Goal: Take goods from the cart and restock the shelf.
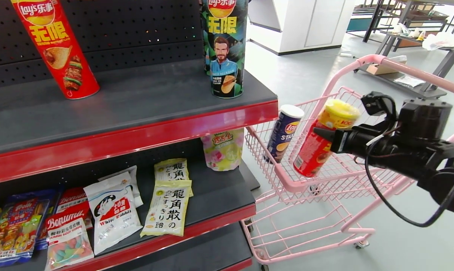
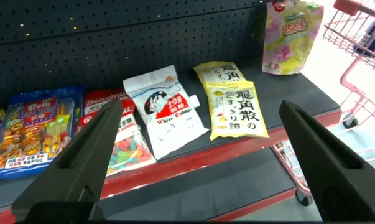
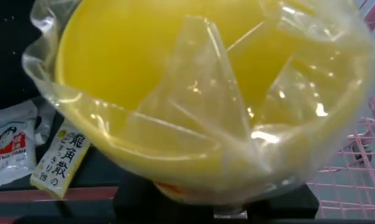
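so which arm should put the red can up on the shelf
Right. The right gripper holds the red can over the cart. The left gripper is open and empty, by the lower shelf.

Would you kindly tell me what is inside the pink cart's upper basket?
A blue can with a white lid; the red can with a yellow lid is in the right gripper. The arm hides the basket's right part.
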### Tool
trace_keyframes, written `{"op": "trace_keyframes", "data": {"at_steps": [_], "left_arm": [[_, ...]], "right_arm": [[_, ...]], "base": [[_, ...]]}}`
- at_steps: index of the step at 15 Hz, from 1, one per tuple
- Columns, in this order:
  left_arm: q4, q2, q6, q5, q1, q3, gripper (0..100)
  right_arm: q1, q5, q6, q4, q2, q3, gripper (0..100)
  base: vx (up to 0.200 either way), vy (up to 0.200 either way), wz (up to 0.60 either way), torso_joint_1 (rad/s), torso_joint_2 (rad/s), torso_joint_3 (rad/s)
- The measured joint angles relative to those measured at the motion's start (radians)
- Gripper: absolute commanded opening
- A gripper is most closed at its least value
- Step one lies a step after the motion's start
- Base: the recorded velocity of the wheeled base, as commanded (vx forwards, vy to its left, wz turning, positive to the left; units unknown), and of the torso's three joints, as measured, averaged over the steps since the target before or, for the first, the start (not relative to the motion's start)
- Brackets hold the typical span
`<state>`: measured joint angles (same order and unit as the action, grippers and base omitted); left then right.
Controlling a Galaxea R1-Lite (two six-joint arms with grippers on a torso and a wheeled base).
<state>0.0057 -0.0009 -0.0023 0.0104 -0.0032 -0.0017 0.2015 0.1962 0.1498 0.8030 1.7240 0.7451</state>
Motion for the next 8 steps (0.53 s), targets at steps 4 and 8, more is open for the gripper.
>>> {"op": "trace_keyframes", "data": {"at_steps": [4, 8], "left_arm": [[0.000, 0.000, 0.000, 0.000, 0.000, 0.000, 100], [0.000, 0.000, 0.008, -0.003, 0.001, 0.000, 100]], "right_arm": [[-0.026, -0.002, -0.014, -0.354, -0.204, 0.201, 0], [0.002, -0.013, -0.091, -0.787, -0.465, 0.293, 0]], "base": [[0.000, 0.000, 0.00, 0.000, 0.00, 0.000], [0.000, 0.000, 0.00, 0.000, 0.00, 0.000]]}}
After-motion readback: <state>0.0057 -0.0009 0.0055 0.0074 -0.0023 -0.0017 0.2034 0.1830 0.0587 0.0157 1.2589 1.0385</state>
